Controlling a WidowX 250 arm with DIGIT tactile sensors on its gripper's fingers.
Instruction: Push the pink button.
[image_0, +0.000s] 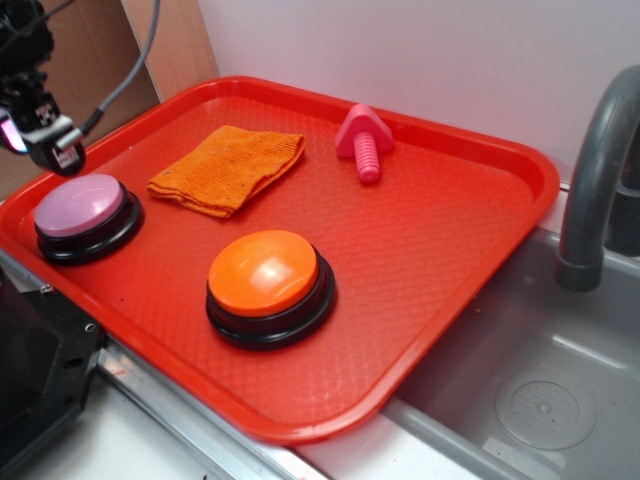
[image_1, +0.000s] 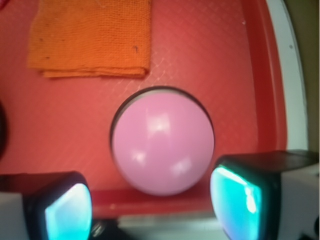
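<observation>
The pink button (image_0: 80, 205), a pale pink dome on a black base, sits at the left end of the red tray (image_0: 450, 230). My gripper (image_0: 40, 145) hangs just above and behind it, apart from it. In the wrist view the pink button (image_1: 162, 142) fills the middle, directly below my gripper (image_1: 150, 207). The jaws are open, and their two cyan-lit fingertips (image_1: 67, 215) stand wide on either side with nothing between them.
An orange-topped button (image_0: 265, 272) stands near the tray's front middle. A folded orange cloth (image_0: 228, 165) lies behind the buttons, and a bright pink toy screw (image_0: 365, 140) lies at the back. A grey sink (image_0: 540, 380) with a faucet (image_0: 595, 170) is to the right.
</observation>
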